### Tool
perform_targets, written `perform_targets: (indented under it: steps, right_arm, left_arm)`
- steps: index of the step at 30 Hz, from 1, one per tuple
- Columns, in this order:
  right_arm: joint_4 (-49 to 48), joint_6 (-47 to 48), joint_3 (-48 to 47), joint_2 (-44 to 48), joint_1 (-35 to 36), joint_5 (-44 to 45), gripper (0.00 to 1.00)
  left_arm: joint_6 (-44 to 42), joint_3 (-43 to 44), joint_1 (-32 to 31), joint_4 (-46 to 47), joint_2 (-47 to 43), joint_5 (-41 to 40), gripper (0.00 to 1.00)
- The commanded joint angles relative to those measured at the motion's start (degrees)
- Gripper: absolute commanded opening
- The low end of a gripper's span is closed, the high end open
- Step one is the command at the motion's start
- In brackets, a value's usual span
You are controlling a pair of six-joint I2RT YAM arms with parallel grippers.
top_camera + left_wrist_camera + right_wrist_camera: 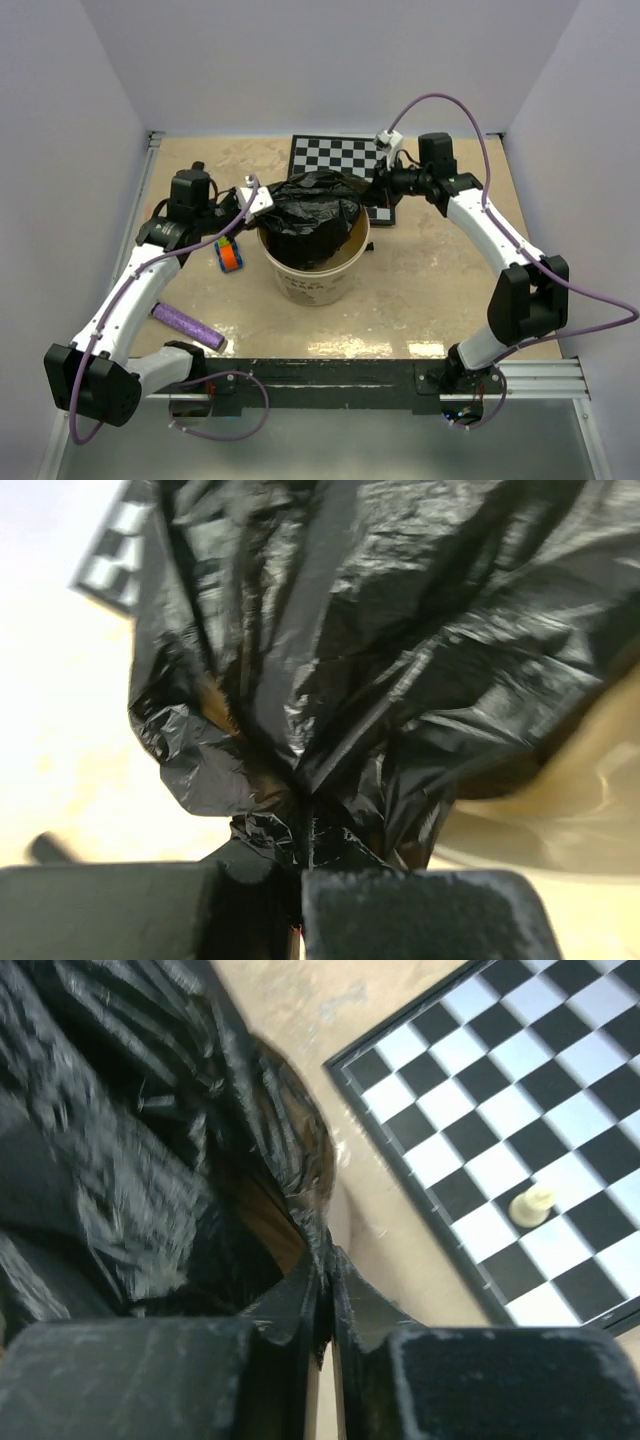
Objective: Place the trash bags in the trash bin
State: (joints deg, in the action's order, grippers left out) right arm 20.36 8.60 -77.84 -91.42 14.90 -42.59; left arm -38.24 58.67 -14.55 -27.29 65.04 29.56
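A glossy black trash bag (310, 215) is bunched over the mouth of the cream-beige trash bin (318, 278) at the table's middle. My left gripper (262, 203) is shut on the bag's left edge at the bin's left rim; the left wrist view shows wrinkled film (380, 640) pinched between the fingers, with the bin wall (560, 810) at right. My right gripper (378, 186) is shut on the bag's right edge at the bin's back right rim. The right wrist view shows the film (120, 1140) caught between its pads (345, 1305).
A chessboard (335, 158) lies behind the bin, with a small white piece (530, 1205) on it. A purple textured roll (188, 327) lies front left. An orange and blue object (230, 254) sits left of the bin. White walls enclose the table.
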Motion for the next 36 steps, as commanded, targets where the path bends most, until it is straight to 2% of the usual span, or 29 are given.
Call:
perform_targets:
  steps: [1,5,7,11,16,19,24,28,31,36]
  right_arm:
    - [2.3,-0.3,5.1,4.8,0.1,-4.6,0.15]
    - [2.2,-0.5,7.7,5.7,0.1,-6.0,0.17]
    - [2.8,-0.1,7.9,6.2,0.1,-5.8,0.24]
    - [6.5,3.9,4.0,8.2,-0.1,-1.9,0.48]
    - [16.2,14.0,-6.8,9.5,-2.1,4.6,0.60]
    - [19.6,17.3,-12.1,10.5,-2.2,6.1,0.61]
    - [18.8,22.2,-12.4,13.8,-0.8,0.9,0.58]
    - [17.3,28.0,-11.2,12.6,5.3,0.5,0.56]
    - [15.2,30.2,-12.1,9.7,8.4,0.6,0.52]
    - [17.9,36.7,-15.8,4.6,13.0,0.5,0.55]
  left_arm:
    - [-1.9,4.4,0.7,-12.0,0.1,11.9,0.00]
    - [-1.2,5.1,0.9,-15.9,1.7,16.4,0.00]
    - [-1.4,5.6,0.9,-16.8,2.0,17.2,0.00]
    - [-3.1,7.8,1.6,-19.2,1.4,15.4,0.21]
    - [-1.2,11.6,2.9,-15.4,-4.3,13.2,0.52]
    - [-1.3,14.4,2.9,-14.5,-6.9,12.1,0.61]
    - [-3.3,19.6,2.9,-17.9,-6.2,13.5,0.61]
    - [-0.1,23.0,2.8,-15.5,-3.4,16.1,0.61]
    - [2.5,25.2,2.8,-13.6,-0.5,15.5,0.57]
    - [6.4,23.3,2.8,-7.3,0.3,9.6,0.54]
